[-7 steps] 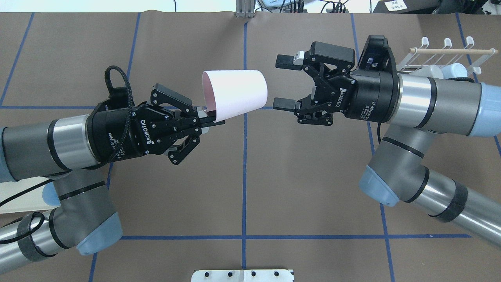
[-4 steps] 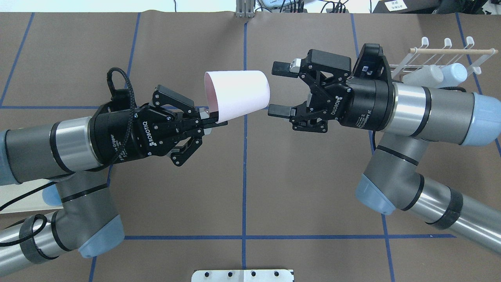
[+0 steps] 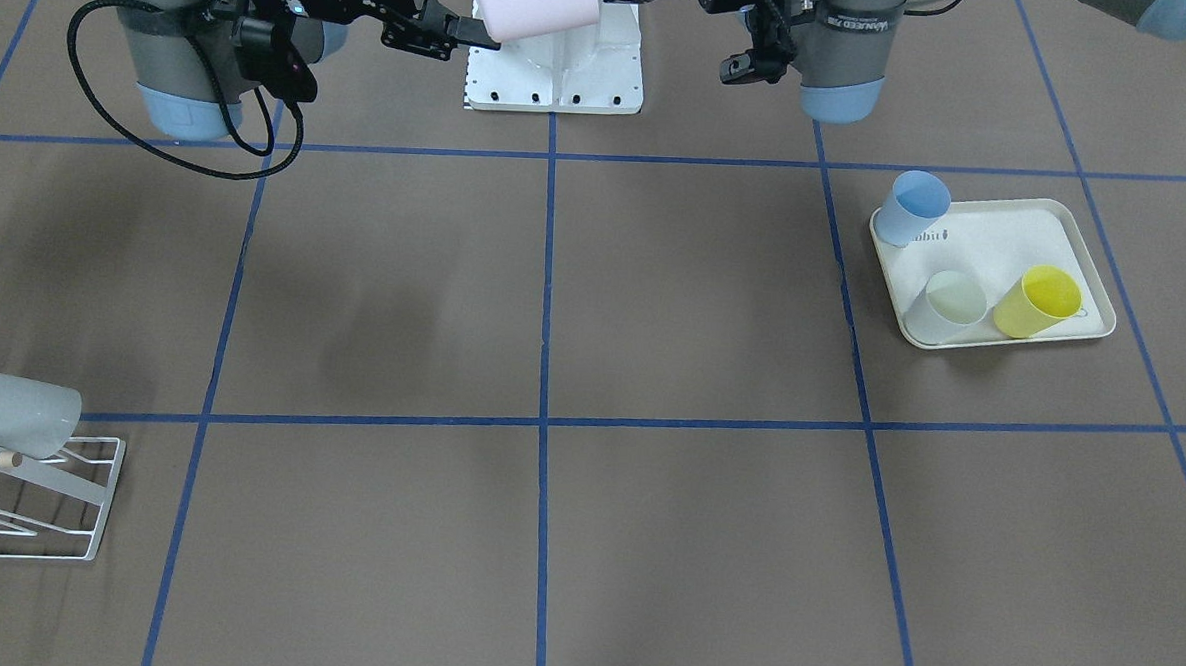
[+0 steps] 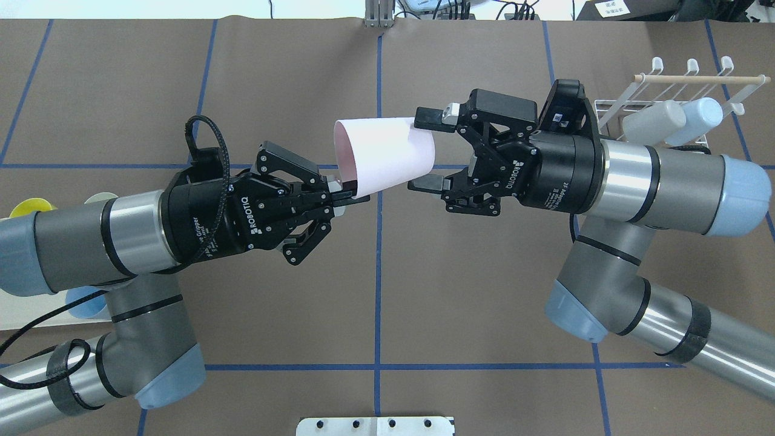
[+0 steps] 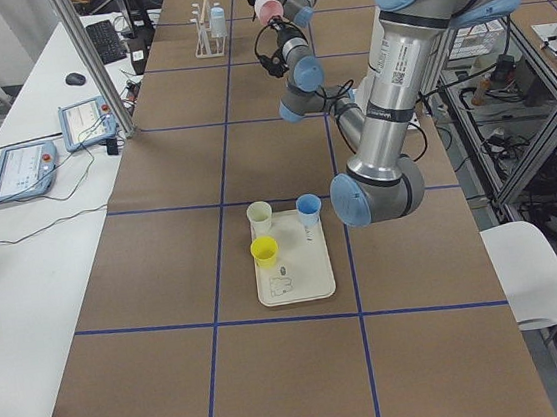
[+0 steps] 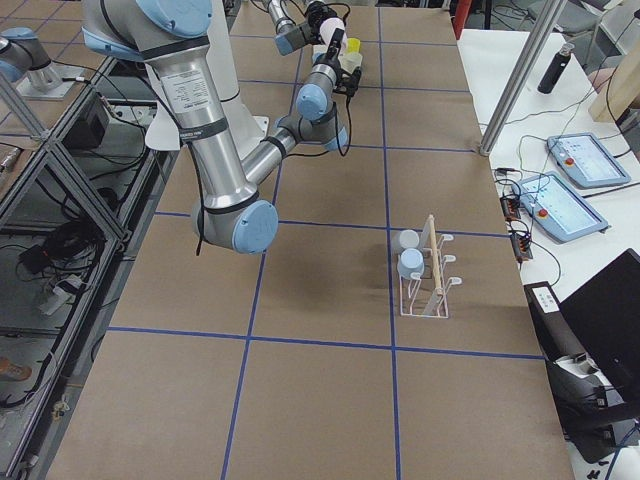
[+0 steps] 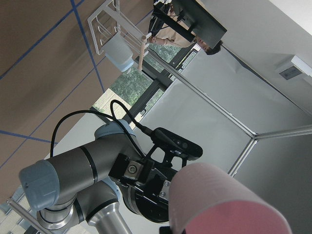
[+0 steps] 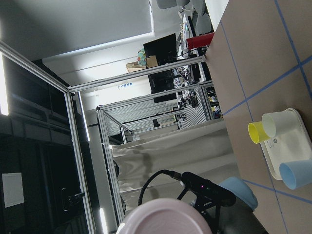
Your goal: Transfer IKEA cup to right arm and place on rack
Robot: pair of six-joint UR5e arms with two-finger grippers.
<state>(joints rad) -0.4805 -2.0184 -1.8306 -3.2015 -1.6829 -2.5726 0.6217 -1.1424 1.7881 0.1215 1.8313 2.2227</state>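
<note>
We see the right fingers point(image 4: 425, 183) have closed in: spread wide, they now straddle the pink IKEA cup point(image 4: 384, 154), mid-air over the counter's point(image 4: 484, 303) middle. The left fingers point(image 4: 332, 195) stay clenched on its rim; handover looks imminent.

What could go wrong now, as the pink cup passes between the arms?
1. The left claw pinches only the rim of the pink cup; a push from the right claw, open around the base, might tilt it loose.
2. The cup tapers there, so a shallow grip may slip.
3. The rack already holds two cups, leaving less room.
</note>
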